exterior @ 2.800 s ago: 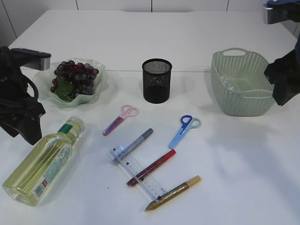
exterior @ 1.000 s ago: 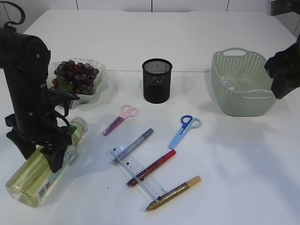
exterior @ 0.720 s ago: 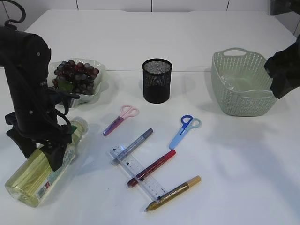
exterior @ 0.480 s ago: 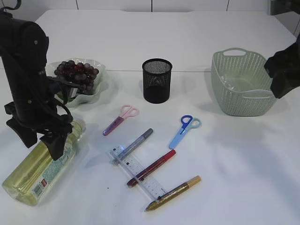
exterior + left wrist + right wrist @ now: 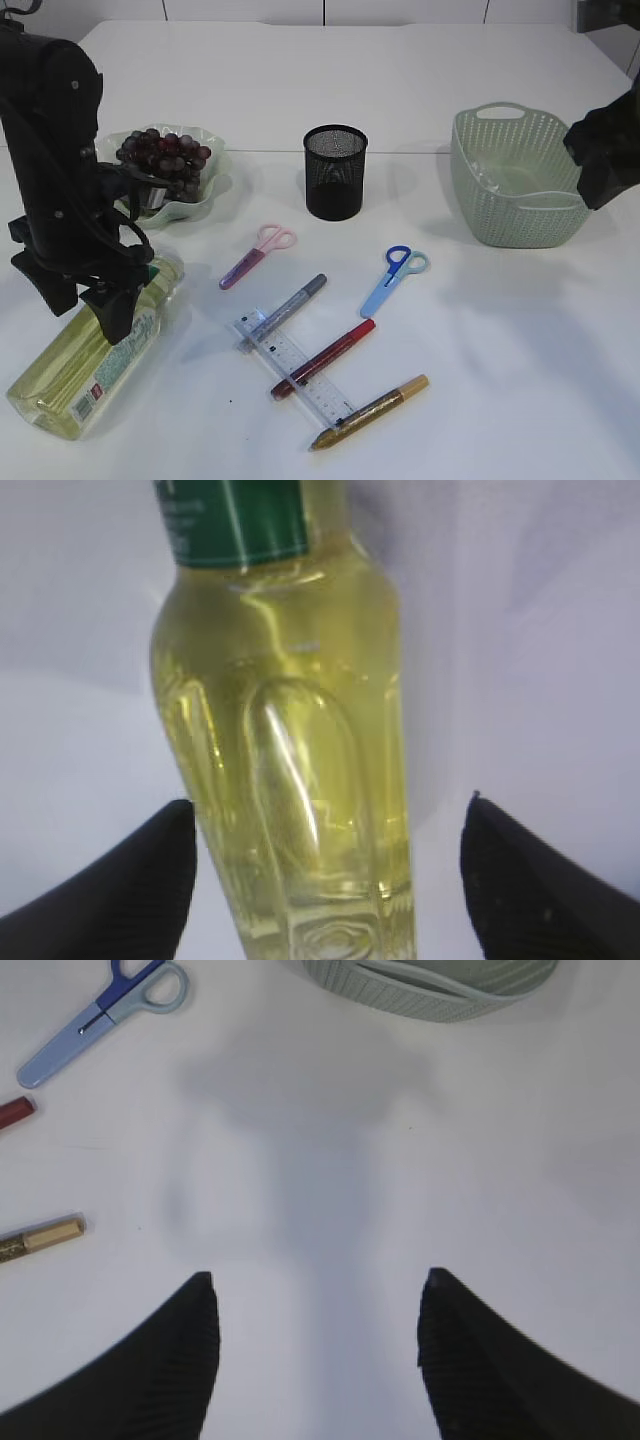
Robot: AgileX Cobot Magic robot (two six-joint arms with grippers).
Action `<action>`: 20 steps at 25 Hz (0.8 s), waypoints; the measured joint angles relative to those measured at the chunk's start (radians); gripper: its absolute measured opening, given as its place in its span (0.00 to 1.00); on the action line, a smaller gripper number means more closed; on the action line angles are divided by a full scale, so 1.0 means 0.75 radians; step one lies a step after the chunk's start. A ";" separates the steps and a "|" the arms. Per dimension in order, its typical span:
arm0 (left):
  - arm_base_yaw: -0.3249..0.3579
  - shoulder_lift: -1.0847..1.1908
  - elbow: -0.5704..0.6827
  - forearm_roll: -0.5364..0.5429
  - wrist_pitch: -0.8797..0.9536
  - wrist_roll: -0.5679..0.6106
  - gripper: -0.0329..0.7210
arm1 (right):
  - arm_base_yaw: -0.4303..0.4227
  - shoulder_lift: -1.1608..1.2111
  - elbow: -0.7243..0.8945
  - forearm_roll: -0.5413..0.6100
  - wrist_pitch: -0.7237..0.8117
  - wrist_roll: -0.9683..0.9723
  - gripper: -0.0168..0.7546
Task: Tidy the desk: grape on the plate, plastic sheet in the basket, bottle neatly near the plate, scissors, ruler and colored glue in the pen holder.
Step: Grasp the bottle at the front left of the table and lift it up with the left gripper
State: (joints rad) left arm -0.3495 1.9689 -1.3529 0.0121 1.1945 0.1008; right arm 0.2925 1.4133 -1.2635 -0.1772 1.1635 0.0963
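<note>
The bottle [image 5: 70, 370] of yellow liquid with a green label lies on its side at the front left. My left gripper [image 5: 85, 308] is open and straddles its upper body. In the left wrist view the bottle [image 5: 290, 680] lies between the fingers of that gripper [image 5: 330, 802], with a gap on the right side. Grapes [image 5: 160, 160] sit on the plate [image 5: 205, 198]. Pink scissors [image 5: 257, 256], blue scissors [image 5: 393, 280], the ruler [image 5: 295, 365] and the silver [image 5: 290, 305], red [image 5: 322, 358] and gold [image 5: 370, 412] glue pens lie in front of the pen holder [image 5: 335, 172]. My right gripper [image 5: 315, 1290] hangs open and empty above bare table.
The green basket [image 5: 515, 180] stands at the back right, with something clear inside it that I cannot make out. In the right wrist view the basket [image 5: 440, 990] and the blue scissors [image 5: 105, 1015] lie ahead. The right arm [image 5: 605, 160] hovers at the right edge.
The left gripper has come down over the bottle and opened wider. The right arm has not moved.
</note>
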 joint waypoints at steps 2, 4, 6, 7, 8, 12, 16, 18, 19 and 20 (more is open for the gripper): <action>-0.006 0.000 0.000 -0.016 0.000 -0.010 0.83 | 0.000 0.000 0.000 0.000 -0.001 0.000 0.66; -0.027 0.000 0.000 0.015 0.002 -0.033 0.83 | 0.000 0.000 0.000 0.000 -0.001 0.000 0.66; -0.039 0.000 0.000 0.041 0.002 -0.055 0.83 | 0.000 0.000 0.000 0.000 -0.004 0.000 0.66; -0.045 0.000 0.000 0.047 0.002 -0.061 0.83 | 0.000 0.000 0.000 0.000 -0.004 0.000 0.66; -0.045 0.000 0.000 0.047 0.002 -0.064 0.83 | 0.000 0.000 0.000 0.000 -0.004 0.000 0.66; -0.047 0.000 0.000 0.047 0.002 -0.069 0.88 | 0.000 0.000 0.000 0.000 -0.004 0.000 0.66; -0.047 0.000 0.000 0.047 0.002 -0.070 0.93 | 0.000 0.000 0.000 0.000 -0.004 0.000 0.66; -0.047 0.000 0.000 0.047 0.002 -0.070 0.93 | 0.000 0.000 0.000 0.000 -0.004 0.000 0.66; -0.047 0.000 0.000 0.047 0.002 -0.070 0.93 | 0.000 0.000 0.000 0.000 -0.004 0.000 0.66; -0.047 0.000 0.000 0.047 0.002 -0.070 0.93 | 0.000 0.000 0.000 0.000 -0.004 0.000 0.66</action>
State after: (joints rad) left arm -0.3844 1.9689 -1.3529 0.0472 1.1961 0.0485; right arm 0.2925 1.4133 -1.2635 -0.1772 1.1608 0.0963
